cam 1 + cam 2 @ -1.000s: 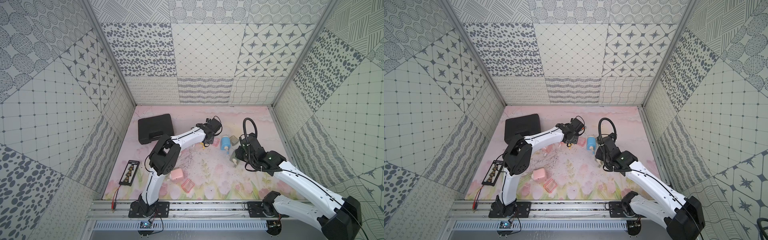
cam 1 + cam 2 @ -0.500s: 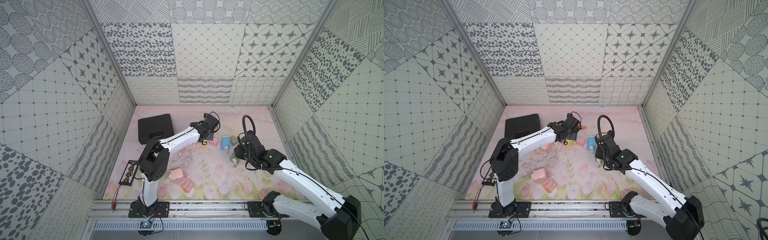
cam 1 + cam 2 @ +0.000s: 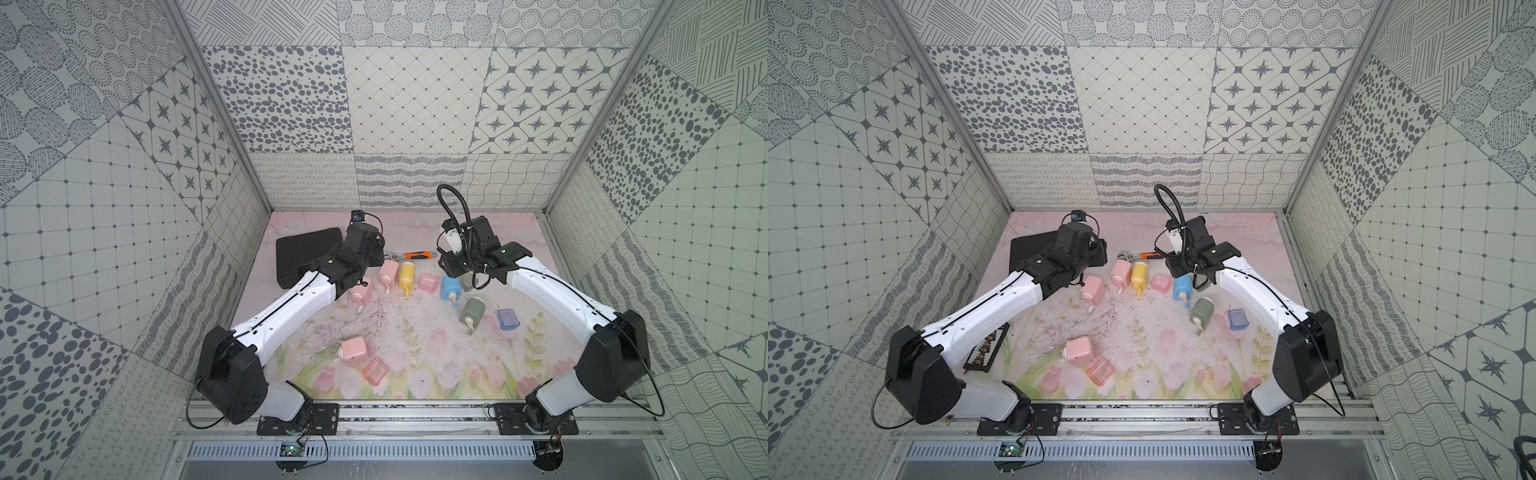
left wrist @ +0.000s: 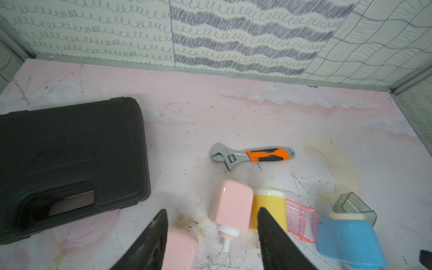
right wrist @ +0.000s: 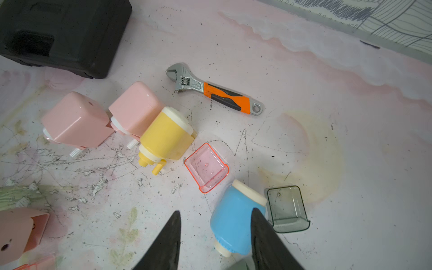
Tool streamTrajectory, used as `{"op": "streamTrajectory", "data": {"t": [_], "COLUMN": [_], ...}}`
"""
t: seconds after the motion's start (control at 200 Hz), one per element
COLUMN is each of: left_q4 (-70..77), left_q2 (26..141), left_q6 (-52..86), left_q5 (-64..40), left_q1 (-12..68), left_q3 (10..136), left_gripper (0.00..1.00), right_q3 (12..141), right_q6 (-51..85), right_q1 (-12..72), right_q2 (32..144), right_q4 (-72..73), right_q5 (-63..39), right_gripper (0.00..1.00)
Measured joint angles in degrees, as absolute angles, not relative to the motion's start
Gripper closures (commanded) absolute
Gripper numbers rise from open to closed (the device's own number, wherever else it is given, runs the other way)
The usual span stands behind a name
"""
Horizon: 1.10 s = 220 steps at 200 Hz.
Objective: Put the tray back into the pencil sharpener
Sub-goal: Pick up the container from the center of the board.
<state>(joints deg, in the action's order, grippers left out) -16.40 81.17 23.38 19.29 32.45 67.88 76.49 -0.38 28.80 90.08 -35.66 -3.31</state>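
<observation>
Grey tray, whole in right wrist view

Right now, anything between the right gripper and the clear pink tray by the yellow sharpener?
Nothing visible. The clear pink tray lies uncovered ahead of the open right gripper. Flanks are tight: the yellow sharpener sits close on one side, the blue sharpener on the other.

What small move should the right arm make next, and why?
Probably shift the right gripper sideways and lower it over the clear pink tray beside the blue pencil sharpener: its jaws stand open and empty above that sharpener, and this loose tray lies nearest.
</observation>
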Motion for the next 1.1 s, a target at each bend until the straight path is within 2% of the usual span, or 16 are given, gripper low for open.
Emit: {"op": "streamTrajectory", "data": {"t": [0.17, 0.375, 0.74, 1.101], "left_q4": [-11.55, -6.66, -0.12, 2.28], "left_q2": [75.55, 71.70, 71.13, 71.22], "left_q6": [20.53, 15.62, 10.81, 9.30], "left_q5": [17.69, 16.19, 14.31, 12.97], "left_q1": [26.30, 22.98, 21.56, 20.93], "left_q3": [61.25, 55.68, 53.06, 52.93], "left_gripper": [0.39, 0.40, 0.44, 0.45], "right_q3": [82.08, 90.08, 98.56, 101.03], "right_q6": [-11.25, -20.43, -28.73, -29.43], "right_q1": [27.62, 27.51, 27.51, 27.68], "right_q2": [99.92, 110.15, 118.67, 123.37], "right_q4": [-37.76, -41.74, -47.92, -51.42], "right_q5": [-7.53, -8.36, -6.81, -7.20], "right_gripper": [0.50, 0.50, 0.54, 0.61]}}
